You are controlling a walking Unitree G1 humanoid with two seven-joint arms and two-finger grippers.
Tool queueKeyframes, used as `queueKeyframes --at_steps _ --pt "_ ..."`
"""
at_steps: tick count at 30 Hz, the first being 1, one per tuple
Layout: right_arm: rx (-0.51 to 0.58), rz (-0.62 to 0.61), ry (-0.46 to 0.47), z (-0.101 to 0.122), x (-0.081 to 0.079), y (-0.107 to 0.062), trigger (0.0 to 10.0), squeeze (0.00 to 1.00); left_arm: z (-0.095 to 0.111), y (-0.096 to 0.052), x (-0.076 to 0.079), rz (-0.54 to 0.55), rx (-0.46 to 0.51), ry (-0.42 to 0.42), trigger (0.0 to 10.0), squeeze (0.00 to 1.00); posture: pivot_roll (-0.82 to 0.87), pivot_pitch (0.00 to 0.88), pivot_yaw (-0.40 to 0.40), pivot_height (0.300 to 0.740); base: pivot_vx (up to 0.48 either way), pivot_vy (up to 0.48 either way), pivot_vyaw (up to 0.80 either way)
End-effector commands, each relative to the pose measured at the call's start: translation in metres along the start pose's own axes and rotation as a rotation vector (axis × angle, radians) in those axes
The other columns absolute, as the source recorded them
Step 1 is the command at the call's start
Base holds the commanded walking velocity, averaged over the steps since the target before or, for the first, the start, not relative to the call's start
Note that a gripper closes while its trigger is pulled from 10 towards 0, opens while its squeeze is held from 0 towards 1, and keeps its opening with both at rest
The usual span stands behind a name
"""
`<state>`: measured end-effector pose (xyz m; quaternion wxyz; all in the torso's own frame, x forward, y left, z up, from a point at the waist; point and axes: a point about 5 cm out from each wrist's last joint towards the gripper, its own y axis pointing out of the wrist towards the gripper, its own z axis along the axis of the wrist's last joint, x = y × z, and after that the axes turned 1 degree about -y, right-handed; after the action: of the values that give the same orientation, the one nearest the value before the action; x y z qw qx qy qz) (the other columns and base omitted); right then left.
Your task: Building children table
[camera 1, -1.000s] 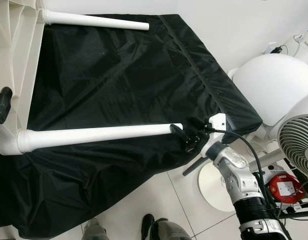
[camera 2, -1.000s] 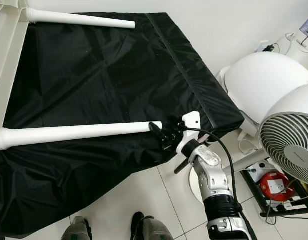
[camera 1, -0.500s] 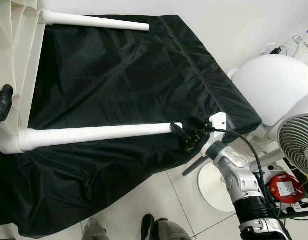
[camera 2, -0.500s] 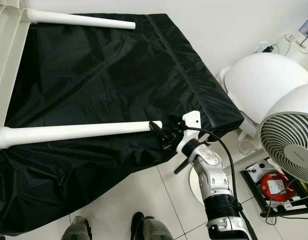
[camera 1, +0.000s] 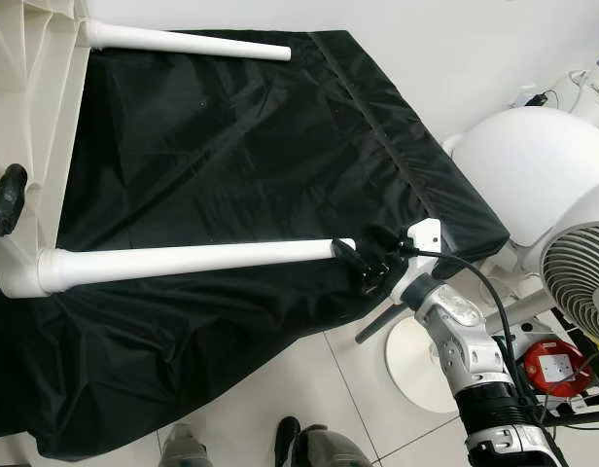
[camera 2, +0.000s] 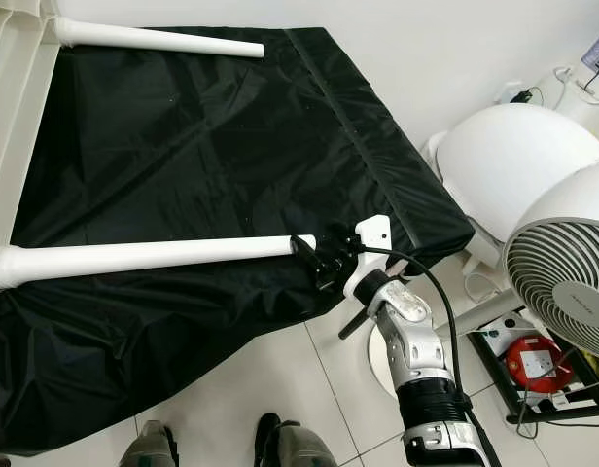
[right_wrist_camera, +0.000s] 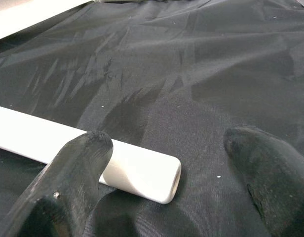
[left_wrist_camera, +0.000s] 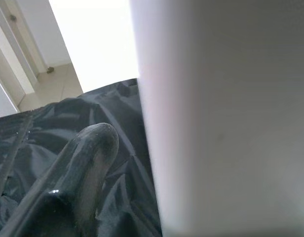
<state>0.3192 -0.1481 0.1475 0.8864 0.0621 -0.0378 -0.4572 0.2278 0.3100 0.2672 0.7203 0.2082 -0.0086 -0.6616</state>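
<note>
The white children's table lies on its side on a black cloth. Its top stands at the left, and two white legs point right. One is the far leg, the other the near leg. My right gripper is open at the free end of the near leg. One finger rests against that end and the other stands off over the cloth. My left gripper is at the table top's rim, open. One finger shows beside the white panel.
The cloth-covered platform ends at a corner close to my right arm. Beyond it stand a white rounded object, a fan and a red device with cables. Tiled floor and my feet are below.
The table top and the base of the near leg have shifted very slightly to the right. My right gripper stays at the leg's end.
</note>
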Motion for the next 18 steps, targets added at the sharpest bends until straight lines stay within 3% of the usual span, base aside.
queueKeyframes --at_steps 1,3,4,7,8,13,18 --pt "-0.005 -0.013 0.000 -0.002 0.003 -0.004 10.0 0.00 -0.004 0.000 -0.008 0.086 -0.022 -0.031 10.0 0.00 0.18 0.187 -0.131 0.740 0.000 0.000 0.00" --pt "-0.005 -0.014 -0.001 -0.002 0.003 -0.004 10.0 0.00 -0.005 0.001 -0.007 0.080 -0.021 -0.042 10.0 0.00 0.18 0.187 -0.131 0.740 0.000 0.000 0.00" --pt "-0.005 -0.016 -0.001 -0.002 0.003 -0.004 10.0 0.00 -0.005 0.002 -0.008 0.083 -0.020 -0.051 9.2 0.00 0.18 0.187 -0.131 0.740 0.000 0.000 0.00" --pt "-0.004 -0.017 -0.001 -0.001 0.003 -0.004 10.0 0.00 -0.005 0.003 -0.008 0.089 -0.019 -0.058 9.2 0.00 0.18 0.187 -0.131 0.740 0.000 0.000 0.00" --pt "-0.004 -0.019 -0.001 -0.002 0.003 -0.005 10.0 0.00 -0.005 0.003 -0.009 0.090 -0.017 -0.067 0.0 0.00 0.17 0.188 -0.131 0.740 0.000 0.000 0.00" --pt "-0.005 -0.022 -0.002 -0.001 0.004 -0.006 10.0 0.00 -0.004 0.001 -0.011 0.104 -0.011 -0.077 0.0 0.00 0.17 0.190 -0.131 0.740 0.000 0.000 0.00" --pt "-0.004 -0.022 -0.008 0.000 0.005 -0.006 10.0 0.00 0.002 -0.016 -0.022 0.177 0.014 -0.100 0.0 0.00 0.15 0.202 -0.130 0.740 0.000 0.000 0.00"
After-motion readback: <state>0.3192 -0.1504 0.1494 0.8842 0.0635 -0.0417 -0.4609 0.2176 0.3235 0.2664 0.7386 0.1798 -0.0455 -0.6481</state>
